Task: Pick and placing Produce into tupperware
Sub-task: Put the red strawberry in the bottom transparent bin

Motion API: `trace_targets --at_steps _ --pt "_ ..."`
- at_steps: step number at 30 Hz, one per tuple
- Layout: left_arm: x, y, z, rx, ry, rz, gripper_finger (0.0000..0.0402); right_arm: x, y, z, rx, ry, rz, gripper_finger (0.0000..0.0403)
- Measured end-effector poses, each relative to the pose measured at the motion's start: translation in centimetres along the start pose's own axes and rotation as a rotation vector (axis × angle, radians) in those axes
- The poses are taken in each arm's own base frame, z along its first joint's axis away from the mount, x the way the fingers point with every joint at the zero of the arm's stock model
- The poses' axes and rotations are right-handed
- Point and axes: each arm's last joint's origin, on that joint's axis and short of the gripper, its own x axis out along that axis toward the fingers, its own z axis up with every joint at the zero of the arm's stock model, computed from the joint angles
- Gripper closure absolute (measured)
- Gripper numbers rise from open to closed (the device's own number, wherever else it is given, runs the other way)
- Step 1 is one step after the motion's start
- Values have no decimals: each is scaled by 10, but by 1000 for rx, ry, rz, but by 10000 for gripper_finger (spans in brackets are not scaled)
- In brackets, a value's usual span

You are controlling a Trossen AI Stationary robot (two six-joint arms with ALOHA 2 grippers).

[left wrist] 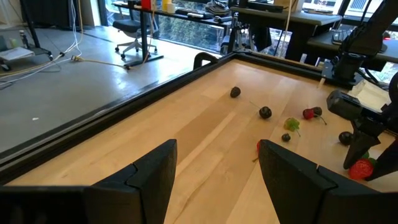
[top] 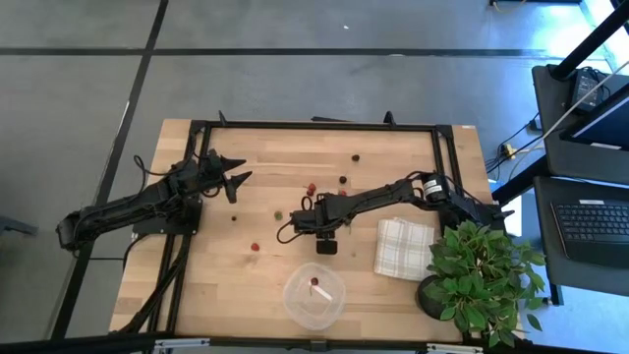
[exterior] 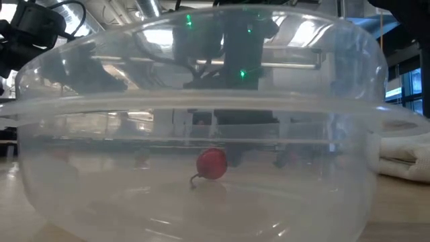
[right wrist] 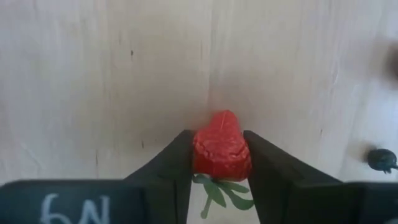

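My right gripper (right wrist: 219, 163) is clamped on a red strawberry (right wrist: 221, 148), green leaves showing beneath, held over the bare wooden table (top: 256, 167) just up-table from the clear round tupperware (top: 314, 298). One red cherry (exterior: 211, 163) lies inside that tub. My left gripper (left wrist: 214, 174) waits near the table's left edge, fingers spread and empty. More cherries (left wrist: 265, 112) and berries lie scattered across the table's middle.

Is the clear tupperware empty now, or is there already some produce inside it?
Not empty. The tupperware holds one red piece, resting on its floor in the low view; the high view shows a red spot inside the rim.
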Motion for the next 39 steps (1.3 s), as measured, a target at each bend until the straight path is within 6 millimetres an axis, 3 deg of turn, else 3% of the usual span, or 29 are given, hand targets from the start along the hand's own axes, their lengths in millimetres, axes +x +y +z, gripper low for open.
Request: trace_targets --at_steps 7,12,18,24,29,34,39 --pt "0 0 0 0 0 0 182 -4 0 -1 49 20 -5 275" --pt "0 0 0 0 0 0 182 -32 2 6 84 25 -17 278" --pt "0 0 0 0 0 0 182 -79 28 20 100 -68 22 276" --pt "0 0 0 -1 0 0 182 -114 69 23 120 -169 127 276" --pt "0 -1 0 -73 5 -47 182 -118 107 18 121 -224 197 275" --pt "-2 -12 3 -85 14 -360 182 -111 133 9 140 -234 224 275" --pt "-7 -26 5 -58 16 -630 182 -100 148 0 164 -213 230 275"
